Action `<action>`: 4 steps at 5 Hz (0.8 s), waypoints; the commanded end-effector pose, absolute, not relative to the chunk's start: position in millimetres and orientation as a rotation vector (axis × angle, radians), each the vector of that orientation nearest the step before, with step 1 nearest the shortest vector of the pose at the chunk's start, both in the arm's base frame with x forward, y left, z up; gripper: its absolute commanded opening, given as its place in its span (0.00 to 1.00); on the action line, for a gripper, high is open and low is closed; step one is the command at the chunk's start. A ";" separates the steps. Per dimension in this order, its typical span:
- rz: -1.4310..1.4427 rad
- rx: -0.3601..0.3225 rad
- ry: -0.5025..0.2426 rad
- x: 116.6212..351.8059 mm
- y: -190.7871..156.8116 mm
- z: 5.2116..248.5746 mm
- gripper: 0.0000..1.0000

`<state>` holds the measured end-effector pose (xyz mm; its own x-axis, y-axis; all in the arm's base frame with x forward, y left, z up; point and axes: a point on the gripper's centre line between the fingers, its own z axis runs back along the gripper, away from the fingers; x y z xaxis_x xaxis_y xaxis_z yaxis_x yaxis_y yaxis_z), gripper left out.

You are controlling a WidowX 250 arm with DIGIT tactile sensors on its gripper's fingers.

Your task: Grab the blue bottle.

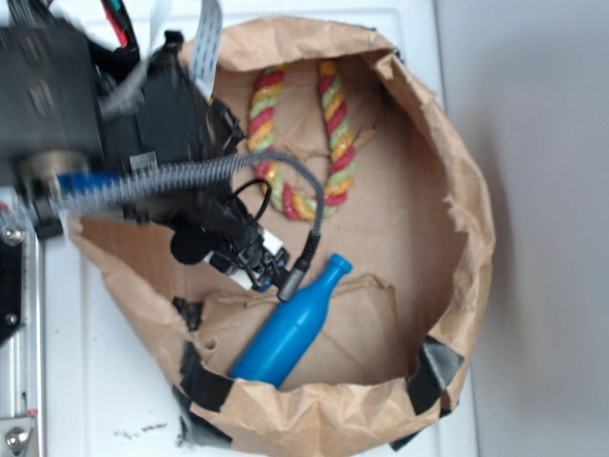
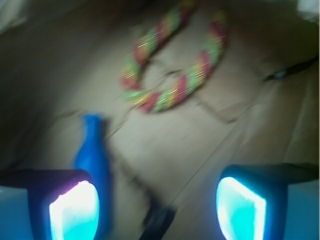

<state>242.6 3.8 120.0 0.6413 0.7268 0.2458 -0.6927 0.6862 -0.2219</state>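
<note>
Brown paper bag and rope on a white surface

A red-yellow-green rope is seen bent in a U on the floor of a rolled-down brown paper bag; black tape patches are stuck on its rim; the bag is carried by a white surface.
</note>
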 end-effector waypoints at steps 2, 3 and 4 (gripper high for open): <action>0.819 -0.032 -0.346 276.9 -10.6 105.0 1.00; 0.841 -0.120 -0.306 291.1 0.4 112.6 1.00; 0.829 -0.214 -0.304 295.7 3.2 111.3 1.00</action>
